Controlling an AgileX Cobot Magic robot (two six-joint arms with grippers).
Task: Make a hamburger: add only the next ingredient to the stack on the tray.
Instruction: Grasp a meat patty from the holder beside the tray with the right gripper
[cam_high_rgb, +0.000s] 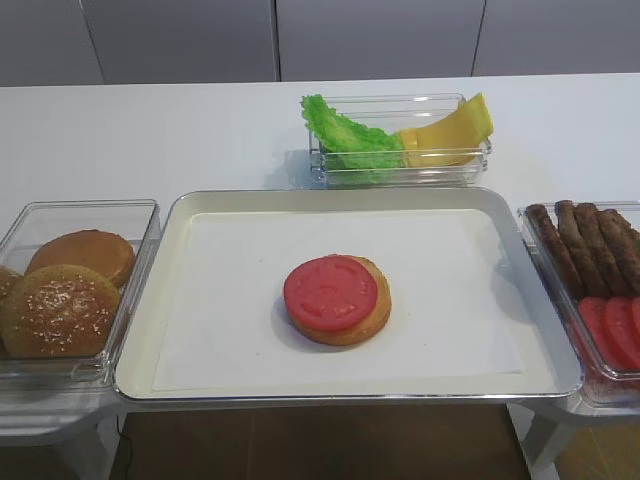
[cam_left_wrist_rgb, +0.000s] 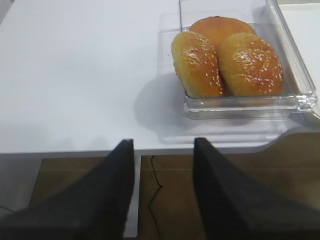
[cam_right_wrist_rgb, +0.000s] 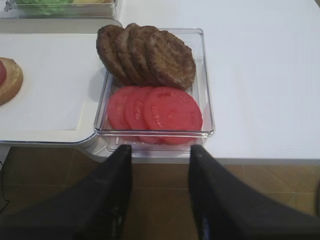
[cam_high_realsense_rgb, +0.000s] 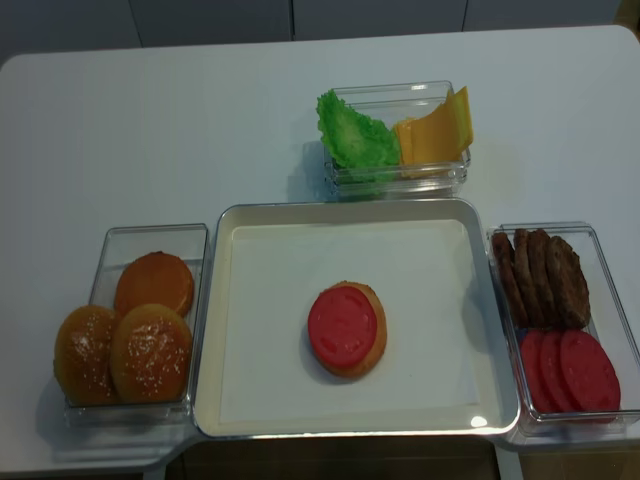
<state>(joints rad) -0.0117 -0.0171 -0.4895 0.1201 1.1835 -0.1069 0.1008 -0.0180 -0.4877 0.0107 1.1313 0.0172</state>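
Observation:
The stack (cam_high_rgb: 338, 298) is a tan bun base with a red tomato slice on top, lying mid-tray (cam_high_realsense_rgb: 346, 329); its edge shows at the left of the right wrist view (cam_right_wrist_rgb: 9, 80). The silvery tray (cam_high_rgb: 190, 215) is lined with white paper. Several brown meat patties (cam_right_wrist_rgb: 169, 59) lean in a row at the back of a clear bin on the right (cam_high_realsense_rgb: 545, 277). My right gripper (cam_right_wrist_rgb: 160, 152) hovers open and empty off the table's front edge, just short of that bin. My left gripper (cam_left_wrist_rgb: 163, 147) is open and empty before the front edge, left of the bun bin.
Red tomato slices (cam_right_wrist_rgb: 159, 111) fill the front of the patty bin (cam_right_wrist_rgb: 206, 95). A left bin (cam_high_rgb: 140, 215) holds sesame buns (cam_left_wrist_rgb: 250, 62) and a plain bun (cam_high_realsense_rgb: 153, 283). A back bin (cam_high_realsense_rgb: 395, 175) holds lettuce (cam_high_realsense_rgb: 354, 137) and cheese (cam_high_realsense_rgb: 436, 130). Brown floor lies below the table edge.

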